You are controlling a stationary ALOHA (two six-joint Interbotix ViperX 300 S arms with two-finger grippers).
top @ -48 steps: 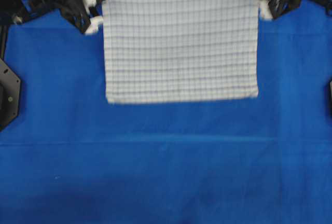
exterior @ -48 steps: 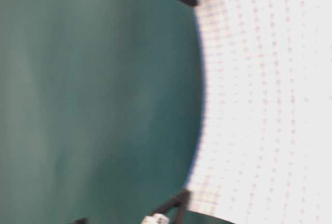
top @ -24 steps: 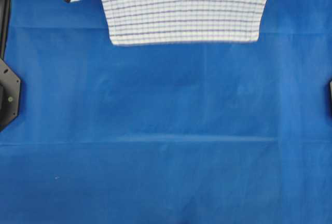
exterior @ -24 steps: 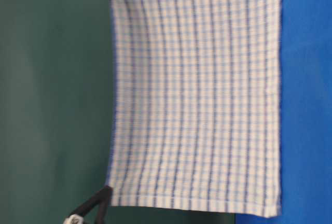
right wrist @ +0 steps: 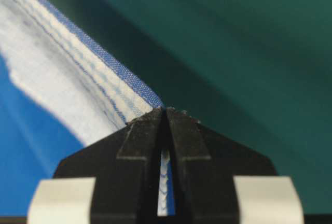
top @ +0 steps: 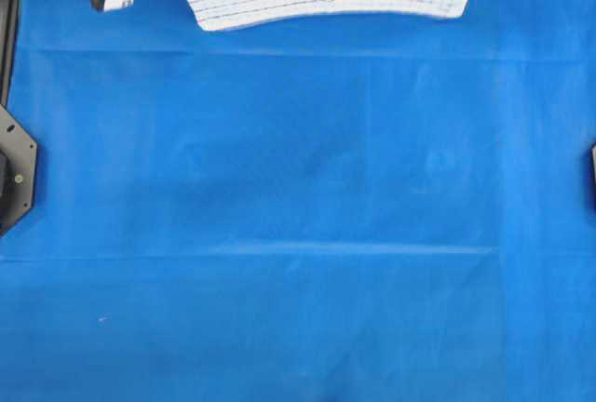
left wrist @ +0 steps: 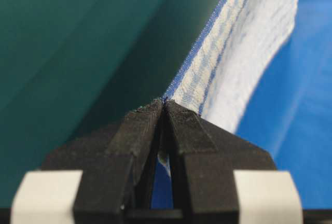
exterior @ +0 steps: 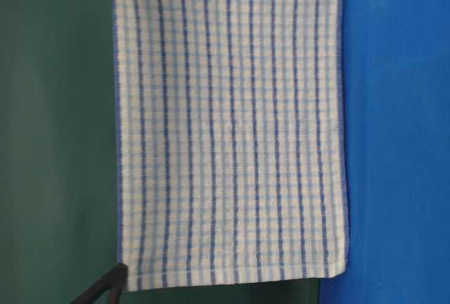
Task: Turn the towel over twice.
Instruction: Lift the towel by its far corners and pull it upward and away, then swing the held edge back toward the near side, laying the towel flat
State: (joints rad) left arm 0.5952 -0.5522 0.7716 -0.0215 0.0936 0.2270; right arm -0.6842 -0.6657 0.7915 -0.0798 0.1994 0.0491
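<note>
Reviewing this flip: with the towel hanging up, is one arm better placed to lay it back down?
Neither: left gripper and right gripper each pinch a top corner of the towel; probably both lower together.

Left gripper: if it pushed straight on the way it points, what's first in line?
Beyond the left gripper, shut on the towel corner, the green backdrop looks first; depth unclear.

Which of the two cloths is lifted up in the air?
The striped white towel, pinched at its top corners by both grippers; the plain blue sheet lies flat on the table.
</note>
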